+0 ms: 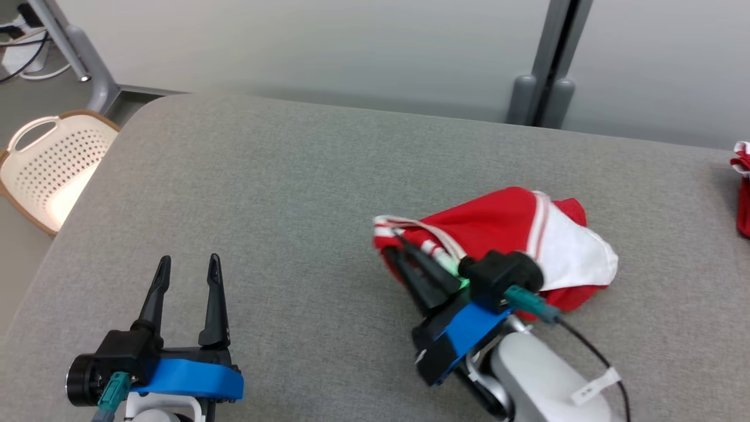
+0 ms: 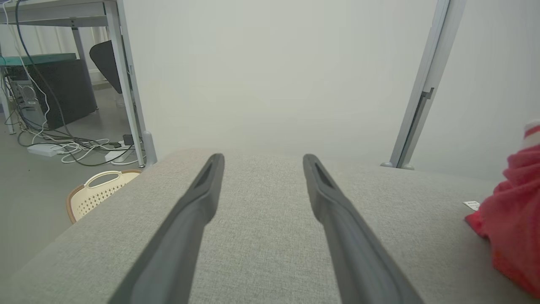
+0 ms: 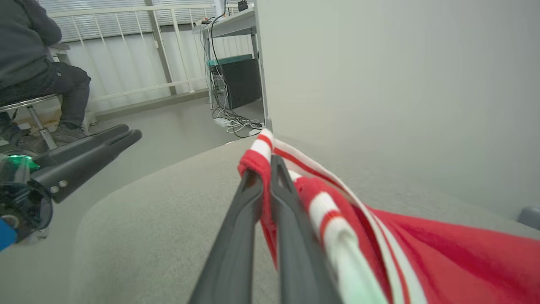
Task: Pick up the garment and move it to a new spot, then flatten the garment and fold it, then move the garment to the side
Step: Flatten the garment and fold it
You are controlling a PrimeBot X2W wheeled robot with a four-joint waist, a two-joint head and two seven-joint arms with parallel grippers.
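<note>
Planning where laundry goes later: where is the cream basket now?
In the head view the cream basket sits on the floor at the left, just off the grey table's rounded far-left corner.

Two claws — left claw (image 1: 190, 258), right claw (image 1: 395, 243), one garment (image 1: 510, 217), another red cloth, one basket (image 1: 58, 164)

A crumpled red and white garment (image 1: 510, 223) lies on the grey table (image 1: 293, 176) at 4 o'clock. The right gripper (image 1: 394, 241), at 5 o'clock, pinches its striped edge. The left gripper (image 1: 189, 261), at 7 o'clock, has its fingers spread over bare table. A cream basket (image 1: 53, 170) sits at 9 o'clock and a red cloth (image 1: 743, 193) at 3 o'clock.
</note>
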